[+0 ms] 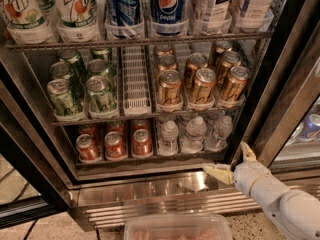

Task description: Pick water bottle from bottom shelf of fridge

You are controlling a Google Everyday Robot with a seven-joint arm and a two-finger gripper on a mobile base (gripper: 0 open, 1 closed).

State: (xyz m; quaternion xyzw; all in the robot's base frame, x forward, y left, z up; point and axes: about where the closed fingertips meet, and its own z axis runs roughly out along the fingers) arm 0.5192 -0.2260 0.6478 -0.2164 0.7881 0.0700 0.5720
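Our gripper claw (232,162) stands open and holds nothing, at about 4 o'clock of the view, in front of the fridge (165,196) and just beside the steel lip of the bottom shelf (145,161). On this shelf we see orange-red cans (115,144) at 9 o'clock from the bottles. The nearest water bottle (220,130) stands at 11 o'clock from the gripper claw, not touched by it

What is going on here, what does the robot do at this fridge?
A robot arm is working at the open fridge. Its gripper is open and empty, low on the right, just in front of the bottom shelf. The water bottles stand on that shelf untouched, to the right of the red cans. Nothing is picked yet.
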